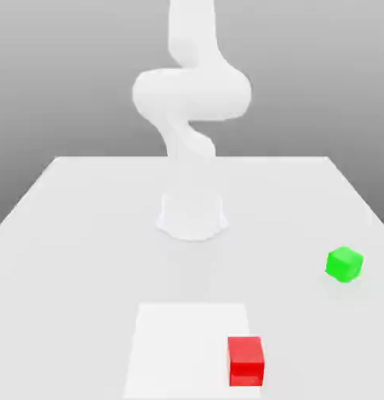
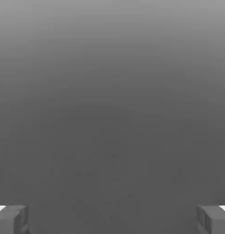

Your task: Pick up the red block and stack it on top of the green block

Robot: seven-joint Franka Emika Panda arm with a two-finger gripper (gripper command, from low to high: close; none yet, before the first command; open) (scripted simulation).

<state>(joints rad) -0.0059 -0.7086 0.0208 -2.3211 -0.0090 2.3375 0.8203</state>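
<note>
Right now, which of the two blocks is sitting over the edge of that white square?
The red block, near the square's right edge in the exterior view; the green block sits beyond it.

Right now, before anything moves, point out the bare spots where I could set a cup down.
In the exterior view, the table is bare left of the arm's base, and between that base and the white sheet. Another free patch lies between the sheet and the green block. It's most crowded at the sheet's right edge, where the red block sits.
</note>
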